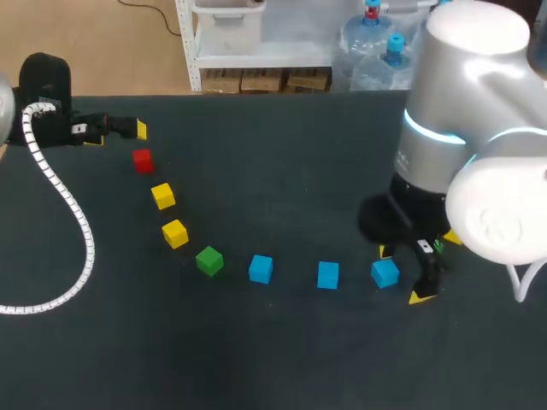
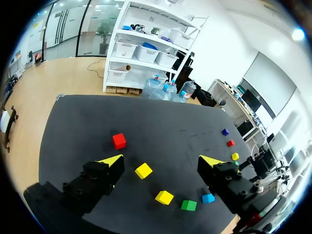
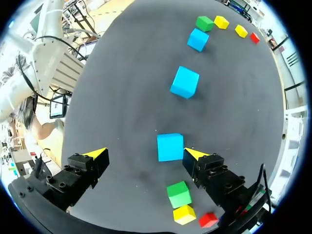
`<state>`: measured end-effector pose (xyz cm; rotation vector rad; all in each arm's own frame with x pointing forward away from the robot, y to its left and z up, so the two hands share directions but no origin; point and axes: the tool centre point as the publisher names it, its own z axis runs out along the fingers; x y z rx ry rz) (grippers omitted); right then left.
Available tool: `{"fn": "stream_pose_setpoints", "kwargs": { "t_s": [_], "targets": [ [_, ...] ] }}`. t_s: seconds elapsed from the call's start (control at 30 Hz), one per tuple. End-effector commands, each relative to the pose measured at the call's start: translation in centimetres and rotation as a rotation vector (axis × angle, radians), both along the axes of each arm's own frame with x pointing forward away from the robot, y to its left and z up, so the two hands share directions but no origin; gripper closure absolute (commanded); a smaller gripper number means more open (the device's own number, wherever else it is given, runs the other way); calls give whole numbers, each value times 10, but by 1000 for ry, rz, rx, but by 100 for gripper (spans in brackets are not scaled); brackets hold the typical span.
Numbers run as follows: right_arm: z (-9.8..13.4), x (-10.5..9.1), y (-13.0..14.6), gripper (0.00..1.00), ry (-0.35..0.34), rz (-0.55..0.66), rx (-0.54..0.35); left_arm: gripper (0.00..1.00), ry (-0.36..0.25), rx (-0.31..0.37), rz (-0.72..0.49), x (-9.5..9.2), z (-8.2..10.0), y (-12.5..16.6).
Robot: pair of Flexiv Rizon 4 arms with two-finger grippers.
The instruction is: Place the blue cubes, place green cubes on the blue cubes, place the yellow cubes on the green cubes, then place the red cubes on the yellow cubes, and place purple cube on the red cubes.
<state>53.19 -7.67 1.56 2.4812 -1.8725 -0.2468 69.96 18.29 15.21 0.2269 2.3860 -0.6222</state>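
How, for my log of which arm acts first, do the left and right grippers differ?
The left gripper has no cube between its fingers; the right gripper has a blue cube between its fingers, close to one tip. The left gripper sits by the red cube at the row's left end; the right gripper sits by the rightmost blue cube. Both are open.

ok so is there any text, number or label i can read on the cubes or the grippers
No text here is readable.
blue cubes, green cube, yellow cubes, red cube: plain faces, no print.
left gripper, right gripper: the head view shows a small white tag on each, too small to read.
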Motion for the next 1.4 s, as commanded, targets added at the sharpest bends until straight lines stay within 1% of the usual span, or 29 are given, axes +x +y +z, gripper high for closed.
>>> {"fn": "stream_pose_setpoints", "kwargs": {
  "t_s": [0.03,0.2,0.33,0.47,0.57,0.77,0.9,1.13,1.4],
  "targets": [
    [-9,5,2,0,10,7,8,0,-5,-7,-4,0,-2,1],
    [-7,9,10,0,-4,26,-16,0,-5,-7,-4,0,-2,1],
    [-2,7,14,0,-19,24,-10,0,-5,-7,-4,0,-2,1],
    [5,3,13,0,-32,23,-12,0,-5,-7,-4,0,-2,1],
    [7,4,10,0,-41,18,-22,0,-5,-7,-4,0,-2,1],
    [6,20,13,0,-41,11,-38,0,-5,-7,-4,0,-2,1],
    [6,24,14,0,-45,-9,-43,0,-5,-7,-4,0,-2,1],
    [-4,20,12,0,-25,-63,-38,0,-5,-7,-4,0,-2,1],
    [-13,17,14,0,-8,-63,-30,0,-5,-7,-4,0,-2,1]
  ]
}}
